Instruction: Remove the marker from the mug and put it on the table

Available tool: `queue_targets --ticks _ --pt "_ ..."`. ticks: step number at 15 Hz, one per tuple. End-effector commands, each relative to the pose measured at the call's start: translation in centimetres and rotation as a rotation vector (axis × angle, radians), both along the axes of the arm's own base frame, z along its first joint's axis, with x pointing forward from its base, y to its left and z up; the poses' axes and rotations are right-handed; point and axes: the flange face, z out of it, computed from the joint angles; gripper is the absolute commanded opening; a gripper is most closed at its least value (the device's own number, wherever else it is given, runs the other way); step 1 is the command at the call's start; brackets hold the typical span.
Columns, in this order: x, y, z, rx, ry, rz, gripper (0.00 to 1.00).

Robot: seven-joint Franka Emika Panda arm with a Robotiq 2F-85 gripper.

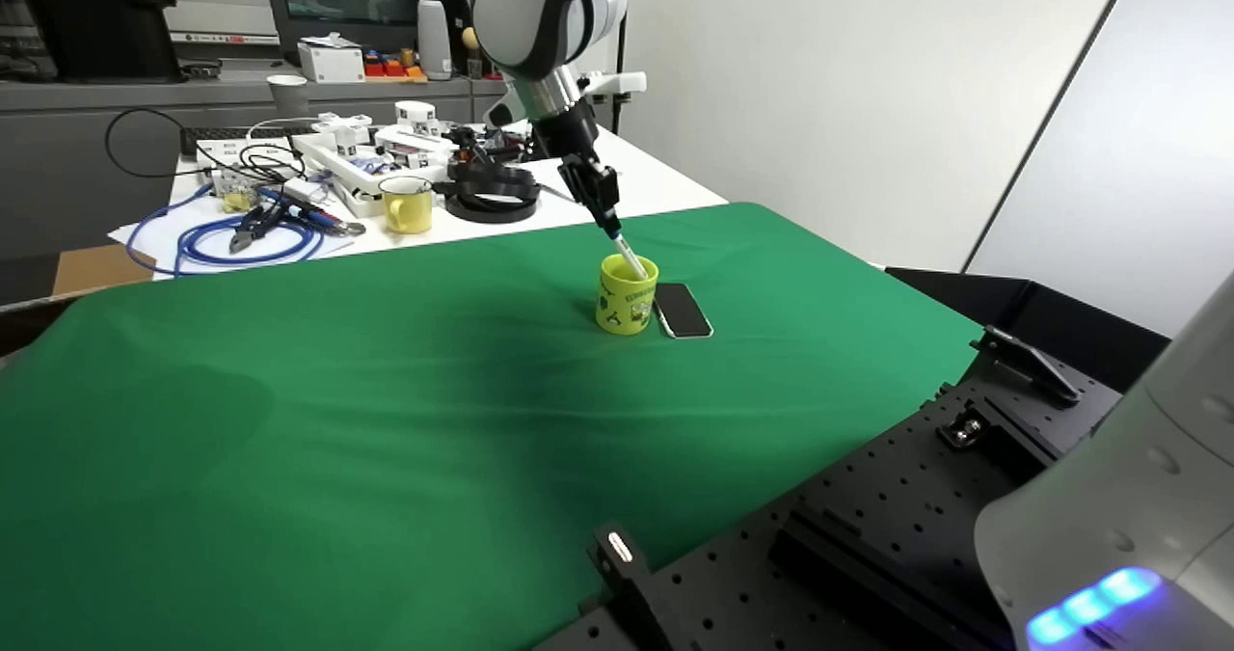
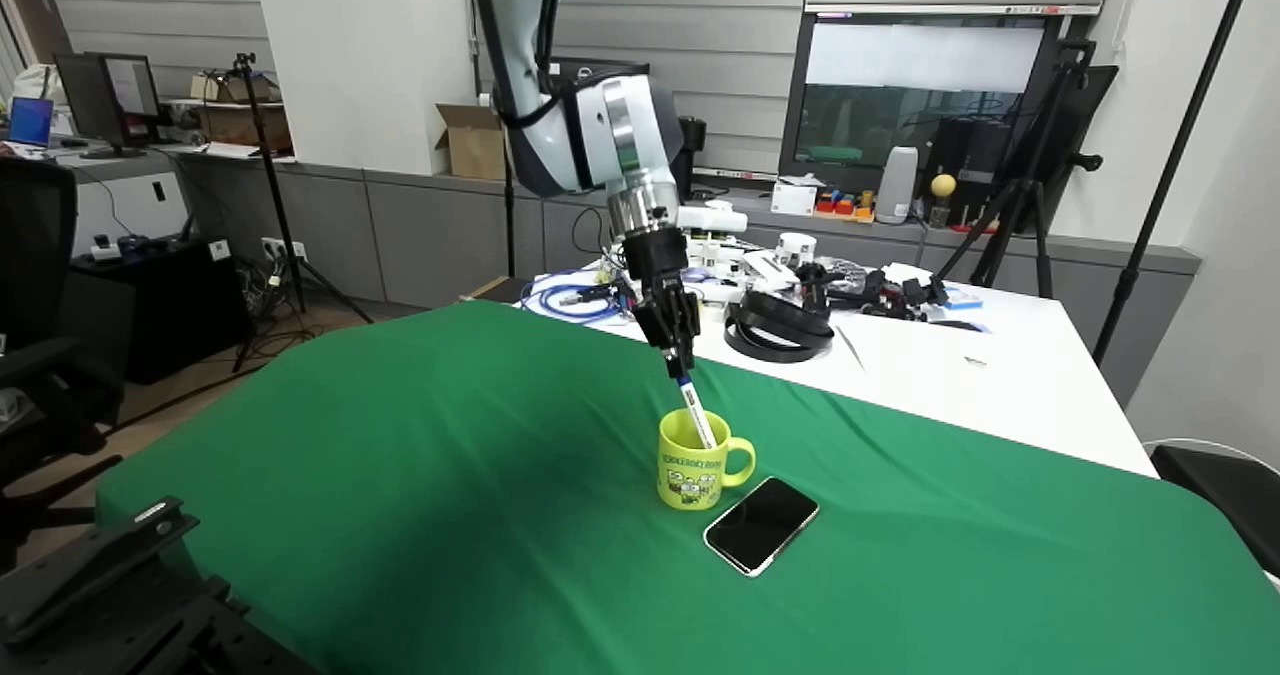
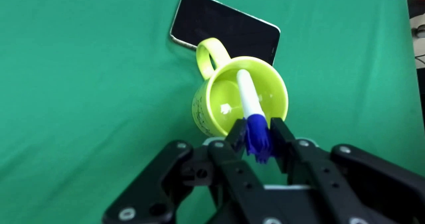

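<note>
The marker, with a white barrel and blue cap, leans tilted with its lower part in the mug's mouth, seen in both exterior views [image 1: 632,259] [image 2: 697,415] and the wrist view [image 3: 249,94]. The yellow-green mug [image 1: 625,308] [image 2: 688,477] [image 3: 201,112] stands upright on the green-covered table [image 1: 386,391] [image 2: 950,575] [image 3: 99,51]. My gripper [image 1: 613,230] [image 2: 679,369] [image 3: 258,127] is above the mug, with its fingers shut on the blue cap on both sides. The mug's front wall hides the marker's lower end in the exterior views.
A dark phone [image 1: 683,311] [image 2: 762,525] [image 3: 225,25] lies flat beside the mug on its handle side. A white table [image 2: 960,385] behind holds cables, black straps [image 1: 492,193] and another yellow mug [image 1: 408,207]. A black perforated base plate [image 1: 868,526] borders the green cloth.
</note>
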Motion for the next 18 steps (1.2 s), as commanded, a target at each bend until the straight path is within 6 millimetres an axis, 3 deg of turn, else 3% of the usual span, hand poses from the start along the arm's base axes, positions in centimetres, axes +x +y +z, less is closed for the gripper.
queue_targets --ticks 1,5,9,14,18 --pt "1.5 0.9 4.3 -0.033 -0.021 -0.029 0.06" --pt "2.2 3.6 7.9 -0.038 -0.067 0.027 0.06" --pt "1.2 9.4 8.6 -0.090 -0.196 0.186 0.06" --pt "-2.3 18.0 5.6 -0.134 -0.396 0.407 0.06" --pt "-6.5 21.6 1.5 -0.133 -0.468 0.453 0.06"
